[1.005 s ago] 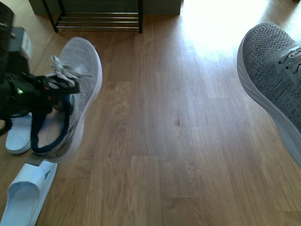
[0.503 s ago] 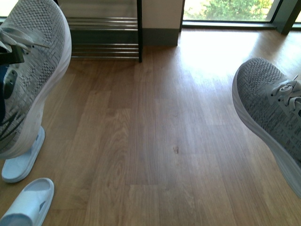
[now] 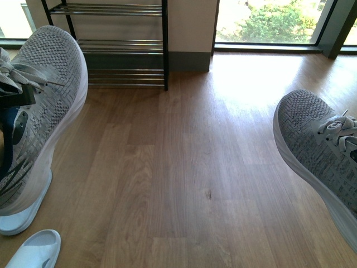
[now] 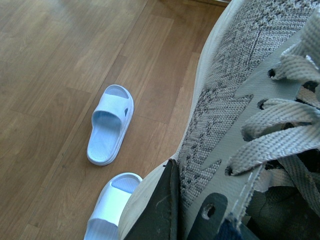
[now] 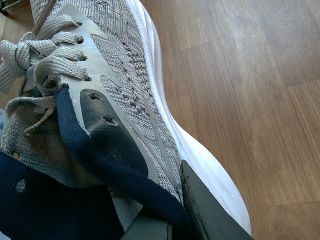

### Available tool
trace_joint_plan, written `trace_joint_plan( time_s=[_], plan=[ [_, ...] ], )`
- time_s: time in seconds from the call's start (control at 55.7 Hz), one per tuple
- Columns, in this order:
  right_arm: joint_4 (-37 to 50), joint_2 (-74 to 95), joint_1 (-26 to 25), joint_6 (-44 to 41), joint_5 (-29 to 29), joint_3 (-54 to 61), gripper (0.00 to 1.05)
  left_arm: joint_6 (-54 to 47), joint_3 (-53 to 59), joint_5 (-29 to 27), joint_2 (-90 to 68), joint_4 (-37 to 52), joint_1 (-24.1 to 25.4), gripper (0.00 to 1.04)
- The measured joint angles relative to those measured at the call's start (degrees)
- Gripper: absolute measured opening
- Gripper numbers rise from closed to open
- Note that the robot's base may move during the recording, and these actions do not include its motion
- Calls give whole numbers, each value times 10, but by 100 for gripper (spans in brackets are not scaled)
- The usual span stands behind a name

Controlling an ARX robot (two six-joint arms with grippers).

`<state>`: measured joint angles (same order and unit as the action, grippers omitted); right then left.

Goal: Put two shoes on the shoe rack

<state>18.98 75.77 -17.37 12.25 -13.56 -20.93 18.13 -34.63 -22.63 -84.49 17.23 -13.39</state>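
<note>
A white slide sandal [image 3: 33,251] lies nearest on the wooden floor [image 3: 184,167], and a second sandal [image 3: 25,216] sits just beyond it, partly under the raised left shoe [image 3: 44,106]. The left gripper [image 4: 160,215] holds that shoe clear of the boards, one dark finger pressed to its side near the collar. On the other side, the right gripper [image 5: 175,222] pinches the right shoe [image 3: 315,151] at its navy-lined collar, also off the floor with its toe pointing ahead. Farther on, the shoe rack [image 3: 120,44] stands against the wall beside a sunlit window [image 3: 268,22], well apart from both shoes.
</note>
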Motion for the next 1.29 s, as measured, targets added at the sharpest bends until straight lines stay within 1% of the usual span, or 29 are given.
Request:
trace_joint_plan(
  time_s=[0.233, 0.503, 1.293],
  plan=[
    [0, 0, 1, 0, -6, 0, 1, 0, 1, -4, 0, 0, 1, 1],
    [0, 0, 0, 0, 3, 0, 1, 0, 1, 2, 0, 0, -2, 1],
    [0, 0, 1, 0, 0, 0, 1, 0, 1, 0, -2, 0, -1, 1]
  ],
)
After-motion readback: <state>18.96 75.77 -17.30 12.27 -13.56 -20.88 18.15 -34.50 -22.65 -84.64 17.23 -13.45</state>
